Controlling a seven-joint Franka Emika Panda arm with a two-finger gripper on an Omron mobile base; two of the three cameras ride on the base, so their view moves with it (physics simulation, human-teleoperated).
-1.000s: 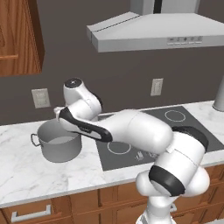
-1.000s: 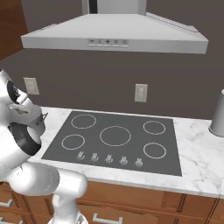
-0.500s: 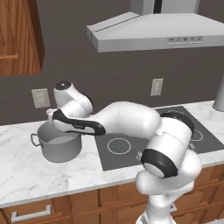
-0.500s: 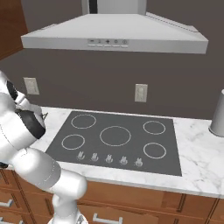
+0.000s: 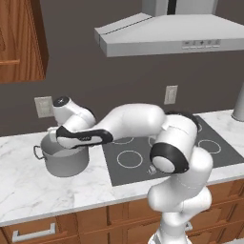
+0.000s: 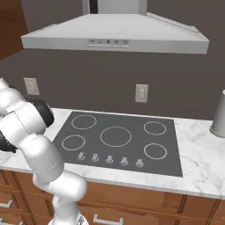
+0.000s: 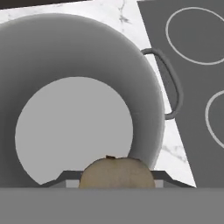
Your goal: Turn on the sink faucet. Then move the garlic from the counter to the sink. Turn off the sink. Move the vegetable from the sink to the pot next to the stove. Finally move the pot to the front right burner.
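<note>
Marble, white with faint grey veins, is forming the counter (image 5: 19, 190) we are working over, above brown wooden cabinets. Set into it we are seeing the stove (image 6: 127, 143), a flat dark glass panel with thin white rings. Just left of the stove we are hovering over the pot (image 5: 64, 159), a straight-sided grey steel cylinder, lid off, a looped handle (image 7: 173, 83) on its side. Our gripper (image 7: 116, 176) is pinching the garlic (image 7: 116, 173), a rounded tan bulb, between the fingers directly above the pot's open mouth.
</note>
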